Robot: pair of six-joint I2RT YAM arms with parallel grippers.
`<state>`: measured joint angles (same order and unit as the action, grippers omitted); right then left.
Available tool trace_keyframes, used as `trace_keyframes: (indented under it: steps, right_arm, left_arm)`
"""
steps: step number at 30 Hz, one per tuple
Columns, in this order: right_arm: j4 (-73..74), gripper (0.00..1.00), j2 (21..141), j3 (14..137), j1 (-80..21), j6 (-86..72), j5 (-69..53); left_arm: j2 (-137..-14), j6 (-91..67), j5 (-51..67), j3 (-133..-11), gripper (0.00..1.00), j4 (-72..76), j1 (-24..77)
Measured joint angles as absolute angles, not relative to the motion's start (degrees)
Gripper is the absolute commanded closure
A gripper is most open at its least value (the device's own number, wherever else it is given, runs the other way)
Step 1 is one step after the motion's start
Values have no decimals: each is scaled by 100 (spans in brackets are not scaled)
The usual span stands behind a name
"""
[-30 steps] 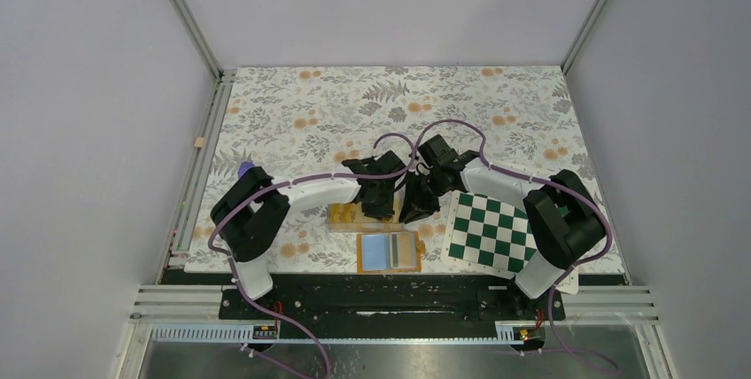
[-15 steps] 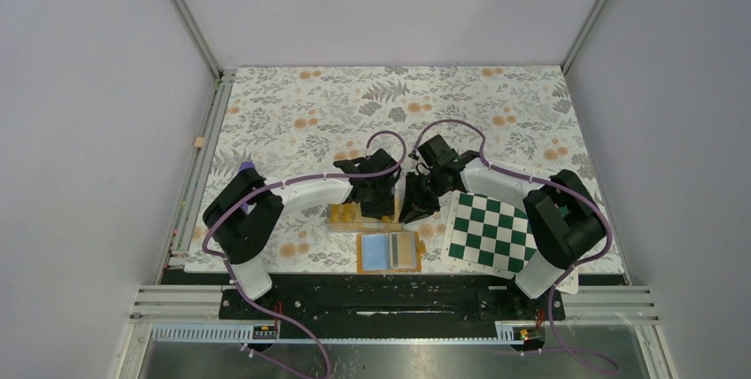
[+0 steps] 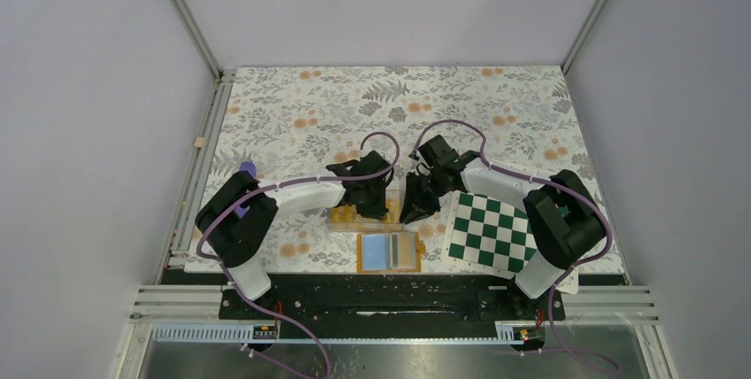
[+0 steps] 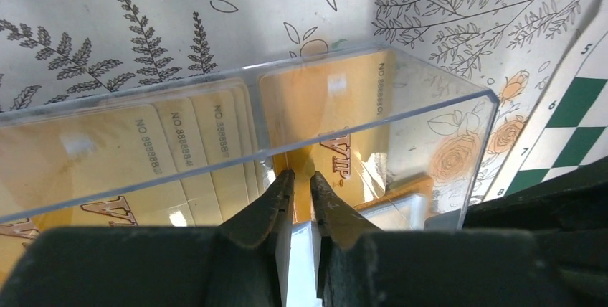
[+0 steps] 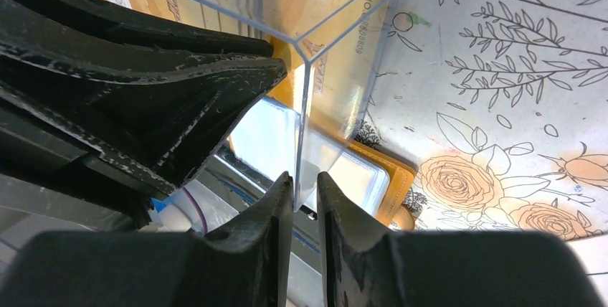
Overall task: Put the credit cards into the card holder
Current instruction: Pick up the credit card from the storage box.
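Several orange-yellow credit cards lie fanned inside a clear plastic box on the floral cloth; from above they show as an orange patch. My left gripper reaches down into the box, its jaws nearly together on the edge of one card that stands tilted up. My right gripper is shut on the box's clear wall at its right corner. The card holder lies open just in front of the box, light-blue pockets up, and also shows under the box corner.
A green-and-white chequered board lies to the right of the card holder, under my right arm. Both wrists crowd together over the box. The table's near edge rail runs just in front of the card holder.
My left gripper has stayed low in the box; its jaws widened and then closed on a card. The right gripper has stayed clamped on the box wall.
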<state>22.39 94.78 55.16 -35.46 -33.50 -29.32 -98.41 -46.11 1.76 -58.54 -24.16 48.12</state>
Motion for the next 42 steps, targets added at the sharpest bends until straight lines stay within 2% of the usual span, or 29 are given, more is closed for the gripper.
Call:
trace_keyframes:
  steps: [14,32,42]
  right_arm:
    - [1881,77,9465,5221,-3326,-3544,-3409]
    - [1868,77,9463,5188,-3288,-3551,-3474]
    - [1855,77,9463,5183,-3284,-3557,-3481]
  left_arm:
    - [-9295,-4958,694,-4862,92,-1232,4536]
    - [-8917,-4980,878,-4816,93,-1131,4525]
    - [-8855,-5002,1162,-4816,90,-805,4558]
